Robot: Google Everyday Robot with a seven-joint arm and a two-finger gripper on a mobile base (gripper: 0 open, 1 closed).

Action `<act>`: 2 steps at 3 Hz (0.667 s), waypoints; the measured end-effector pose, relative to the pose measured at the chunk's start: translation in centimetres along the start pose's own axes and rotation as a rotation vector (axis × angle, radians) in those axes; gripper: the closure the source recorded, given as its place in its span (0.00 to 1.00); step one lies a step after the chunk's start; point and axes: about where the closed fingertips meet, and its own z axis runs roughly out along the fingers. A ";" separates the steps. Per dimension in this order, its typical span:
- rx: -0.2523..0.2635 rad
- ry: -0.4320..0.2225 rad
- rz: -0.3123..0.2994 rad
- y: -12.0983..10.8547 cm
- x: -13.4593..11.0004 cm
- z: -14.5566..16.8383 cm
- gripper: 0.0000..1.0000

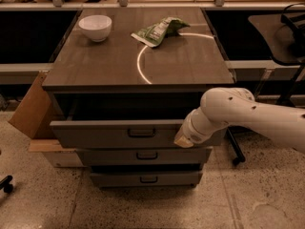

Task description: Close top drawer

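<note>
The top drawer [114, 133] is a wide grey drawer with a dark bar handle [141, 133] at its centre. It stands partly open under the dark cabinet top [138, 56], with a dark gap showing behind its front panel. My white arm reaches in from the right. Its gripper end [183, 140] rests against the right part of the drawer's front panel. The fingers are closed, visible at the gripper's tip.
Two shallower grey drawers [145, 155] [147, 179] sit below, sticking out slightly. A white bowl [95, 27] and a green bag [158, 31] lie on the cabinet top. A cardboard box [31, 106] leans at the left. An office chair base [236, 159] stands at the right.
</note>
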 end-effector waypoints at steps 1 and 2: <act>0.004 0.015 0.010 -1.5 -0.4 0.3 1.00; 0.012 0.039 -0.017 -4.6 -3.1 -0.9 1.00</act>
